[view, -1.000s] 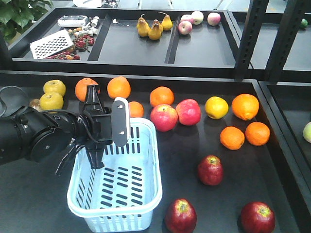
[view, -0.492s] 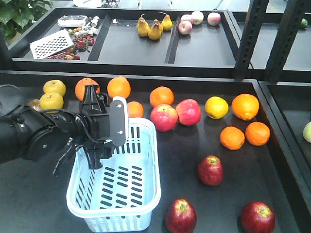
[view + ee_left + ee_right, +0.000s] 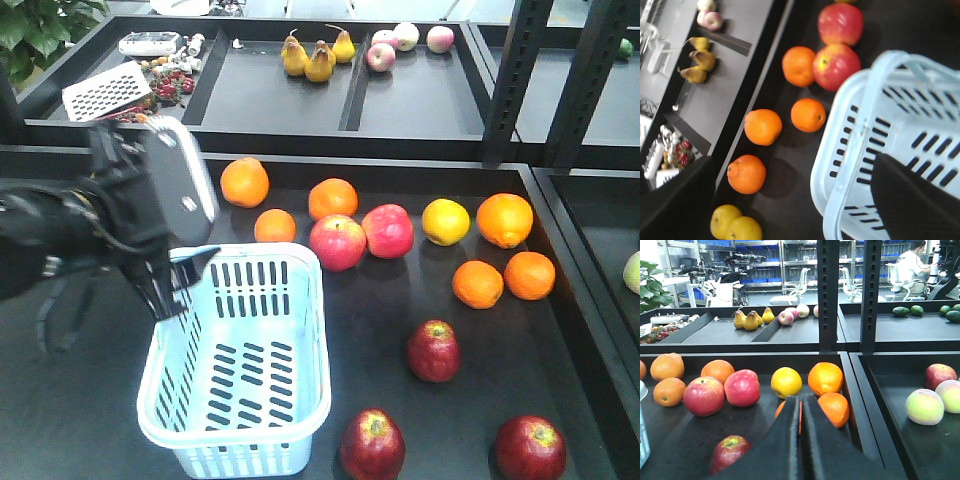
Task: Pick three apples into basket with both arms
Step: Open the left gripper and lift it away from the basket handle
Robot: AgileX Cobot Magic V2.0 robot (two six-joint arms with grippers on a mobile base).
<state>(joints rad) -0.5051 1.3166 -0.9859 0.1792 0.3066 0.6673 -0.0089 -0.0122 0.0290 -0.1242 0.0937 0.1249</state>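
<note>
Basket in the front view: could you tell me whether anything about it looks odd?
On the pale blue plastic basket, nothing looks odd.

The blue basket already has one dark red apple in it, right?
Not quite. The basket has no apple in it yet; you can see its slotted bottom bare. All three dark red apples lie outside it on the tray. The front view shows this.
</note>
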